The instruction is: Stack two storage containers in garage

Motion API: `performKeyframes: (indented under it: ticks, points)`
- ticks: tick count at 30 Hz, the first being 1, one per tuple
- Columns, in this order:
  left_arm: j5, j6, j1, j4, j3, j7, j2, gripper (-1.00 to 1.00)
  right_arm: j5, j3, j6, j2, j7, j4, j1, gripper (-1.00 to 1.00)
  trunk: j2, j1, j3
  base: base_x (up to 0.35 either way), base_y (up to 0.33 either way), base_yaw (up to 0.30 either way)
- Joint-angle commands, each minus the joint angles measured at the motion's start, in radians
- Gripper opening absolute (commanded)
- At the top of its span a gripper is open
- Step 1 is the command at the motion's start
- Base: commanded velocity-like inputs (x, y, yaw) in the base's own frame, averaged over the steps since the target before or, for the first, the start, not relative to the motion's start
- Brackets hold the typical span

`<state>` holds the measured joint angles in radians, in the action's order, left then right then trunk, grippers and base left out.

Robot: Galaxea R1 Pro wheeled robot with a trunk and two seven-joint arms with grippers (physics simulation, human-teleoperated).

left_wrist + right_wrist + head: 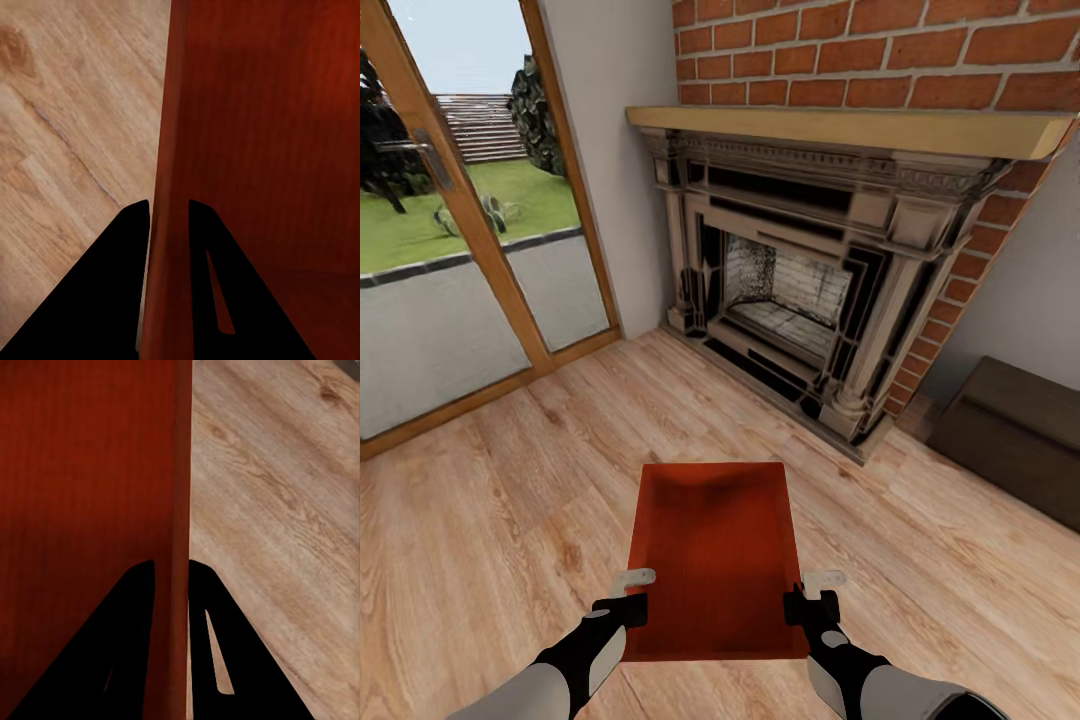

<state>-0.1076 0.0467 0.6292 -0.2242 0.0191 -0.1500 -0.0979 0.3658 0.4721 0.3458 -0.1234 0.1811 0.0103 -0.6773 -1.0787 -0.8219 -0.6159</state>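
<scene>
One red-orange storage container [717, 552] hangs in front of me above the living room's light wood-plank floor [490, 520], open side up. My left gripper [628, 608] is shut on its left wall, and my right gripper [800, 605] is shut on its right wall. The left wrist view has the container's wall [171, 150] pinched between two black fingers [124, 255]. The right wrist view has the opposite wall [180, 495] clamped the same way between black fingers [206, 615].
An ornate dark fireplace [800, 290] under a red-brick chimney [880, 50] stands ahead. Wood-framed glass doors [460, 230] are at the left. A dark brown low bench [1020, 440] sits at the right. Open plank floor lies around the container.
</scene>
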Motion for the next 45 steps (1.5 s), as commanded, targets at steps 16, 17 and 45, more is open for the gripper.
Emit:
performKeyframes:
  ticks: [16, 17, 45]
  points:
    - [0.006, 0.005, 0.000, -0.001, -0.027, -0.013, 0.000, -1.00, -0.008, -0.047, -0.001, -0.001, 0.000, 0.002, -0.001, -1.00, 0.021, 0.011, 0.020, 0.000, 0.000, 0.000]
    - [0.006, 0.005, 0.000, -0.001, -0.027, -0.013, 0.000, -1.00, -0.008, -0.048, -0.001, -0.001, 0.000, 0.002, -0.001, -1.00, 0.028, 0.015, 0.023, 0.000, 0.000, 0.000]
    - [0.006, 0.005, 0.000, -0.003, -0.027, -0.013, 0.000, -1.00, -0.008, -0.049, -0.001, -0.001, 0.000, 0.002, -0.001, -1.00, 0.056, 0.031, 0.042, 0.000, 0.000, 0.000]
